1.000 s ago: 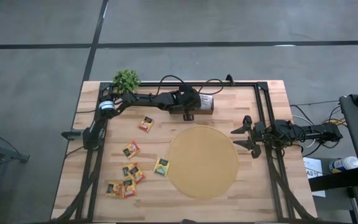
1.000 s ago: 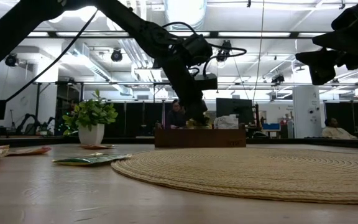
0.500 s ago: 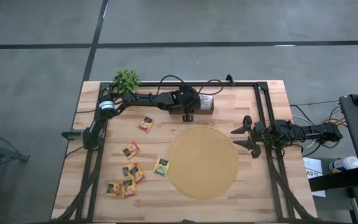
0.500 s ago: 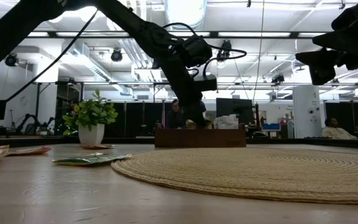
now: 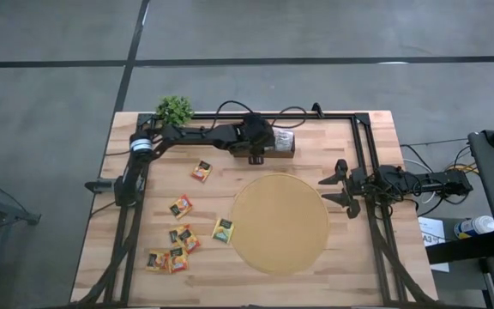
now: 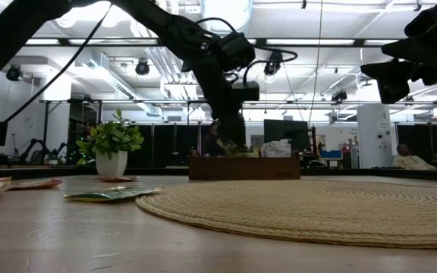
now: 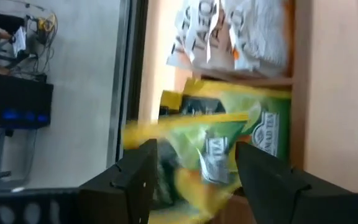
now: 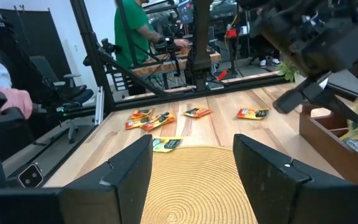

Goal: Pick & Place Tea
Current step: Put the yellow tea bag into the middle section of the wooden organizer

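Your left hand (image 7: 191, 180) hangs over the wooden tray (image 5: 274, 144), fingers apart, with a yellow-green tea sachet (image 7: 229, 143) loose between them above the tray slot. Your right hand (image 5: 337, 190) waits spread, well apart.

Dark jointed arms, black cables

Glossy paper sachets (image 7: 229, 143), woven mat (image 5: 280, 223)

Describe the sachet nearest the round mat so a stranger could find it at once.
Find the round mat in the table's middle. At its left edge, the left arm's side, lies one yellow-green sachet. It lies closest to the mat and alone, while the other loose sachets lie farther left.
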